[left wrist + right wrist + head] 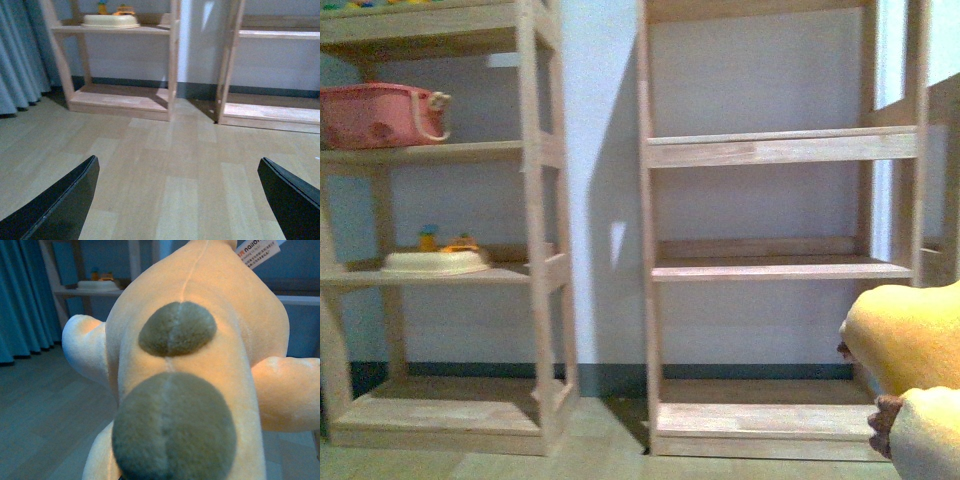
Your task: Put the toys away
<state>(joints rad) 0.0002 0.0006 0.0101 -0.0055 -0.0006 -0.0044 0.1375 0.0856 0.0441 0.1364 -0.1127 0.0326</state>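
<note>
The orange-yellow plush animal (910, 345) is hanging at the lower right of the front view, clear of the floor (165, 150) and just in front of the right-hand shelf unit (780, 268). Its cream part and a brown paw tip are showing at the frame edge. It is probably being carried at this height so it can go onto one of that unit's bare shelves, which looks like the natural place to put it away. In the right wrist view the toy's body is filling almost the whole frame, with two dark rounded patches and a printed label (257, 251) showing. This suggests it is hanging straight in front of the right arm's wrist. The right pincer itself is hidden behind the plush, so I cannot tell how its fingers are standing, though a toy hanging in the air like this is most likely being gripped. The left pincer (177, 159) is hovering low over bare floor with its two black fingers (65, 200) spread wide and holding nothing. It is angling toward the foot of the left shelf unit (535, 150), apparently parked out of the way. On that unit a pink basket (375, 115) is sitting on an upper shelf and a cream tray (435, 262) on the shelf below.
</note>
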